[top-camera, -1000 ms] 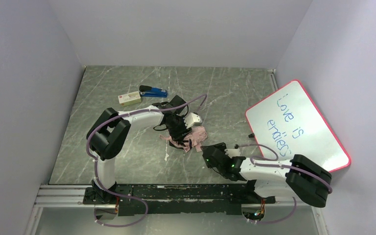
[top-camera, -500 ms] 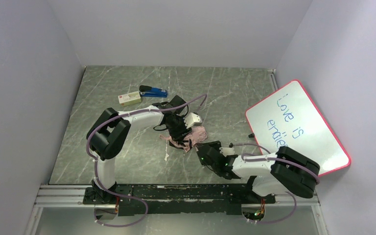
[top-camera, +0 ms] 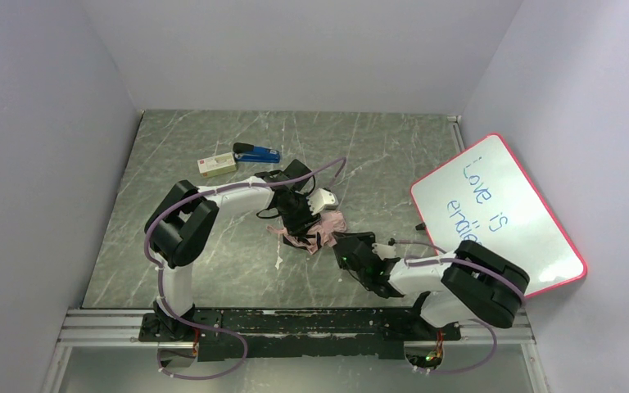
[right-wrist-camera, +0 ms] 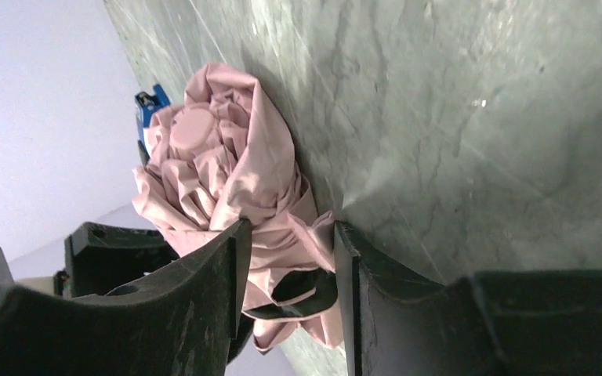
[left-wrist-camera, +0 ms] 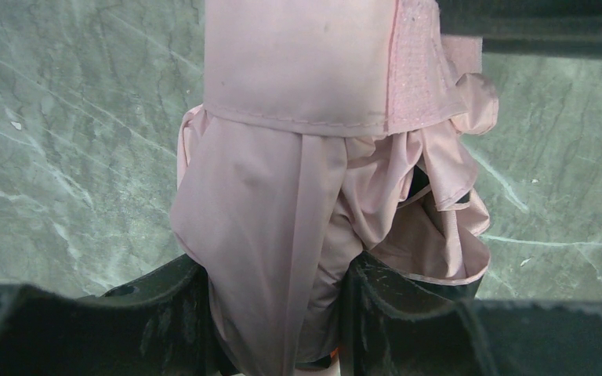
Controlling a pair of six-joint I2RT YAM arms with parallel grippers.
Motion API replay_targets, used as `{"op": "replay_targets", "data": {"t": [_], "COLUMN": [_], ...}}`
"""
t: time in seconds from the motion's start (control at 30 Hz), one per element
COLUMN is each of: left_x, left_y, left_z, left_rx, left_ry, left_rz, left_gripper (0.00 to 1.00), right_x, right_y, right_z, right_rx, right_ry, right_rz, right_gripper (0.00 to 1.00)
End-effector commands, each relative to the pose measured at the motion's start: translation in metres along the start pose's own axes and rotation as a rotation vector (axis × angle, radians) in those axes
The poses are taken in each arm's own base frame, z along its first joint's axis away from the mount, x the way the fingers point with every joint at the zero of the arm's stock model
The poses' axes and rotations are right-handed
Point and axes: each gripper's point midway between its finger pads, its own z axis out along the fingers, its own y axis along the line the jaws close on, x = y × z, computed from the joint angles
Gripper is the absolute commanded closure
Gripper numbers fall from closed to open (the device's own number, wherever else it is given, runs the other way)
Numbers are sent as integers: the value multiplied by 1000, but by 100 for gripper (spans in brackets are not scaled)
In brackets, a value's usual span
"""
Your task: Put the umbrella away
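The top view looks down from above and behind the arm bases over the whole desk (top-camera: 213, 270). Each wrist view sits very close to the umbrella (top-camera: 315, 231), looking past its own fingers. All three share the umbrella (left-wrist-camera: 298, 204) (right-wrist-camera: 227, 157).

Left hand (left-wrist-camera: 278, 301) clamps the bunched pink umbrella (left-wrist-camera: 282, 204) over marble table (left-wrist-camera: 63, 141)

- The right tool (top-camera: 346, 246) has slid forward across the bench, closing on the umbrella (top-camera: 321, 230).
- Its elbow (raised at the rear) has swung in leftward.
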Motion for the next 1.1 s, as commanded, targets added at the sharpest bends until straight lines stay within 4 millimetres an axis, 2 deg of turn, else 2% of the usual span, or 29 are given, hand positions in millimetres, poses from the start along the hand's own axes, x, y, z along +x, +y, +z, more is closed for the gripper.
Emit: {"op": "replay_targets", "data": {"t": [0.0, 0.3, 0.53, 0.67, 0.97, 1.07], "left_x": [55, 54, 55, 54, 55, 56], "left_y": [21, 22, 21, 22, 21, 21], "left_z": [12, 13, 14, 13, 14, 13], "left_rx": [-106, -104, -101, -100, -98, -102], "left_ry": [195, 198, 200, 197, 201, 201], "left_rz": [-24, -22, -23, -22, -23, -21], "left_gripper": [95, 95, 95, 95, 95, 95], "right_x": [-53, -44, -27, -24, -3, -1], "right_y": [-75, -61, -46, -40, -27, -23], "right_z": [5, 13, 11, 9, 8, 8], "right_rx": [209, 129, -23, -93, -229, -271], "right_ry": [-140, -80, 28, 49, 143, 149], "right_rz": [-157, -238, -323, -401, -433, -423], "right_gripper": [52, 54, 57, 59, 64, 64]}}
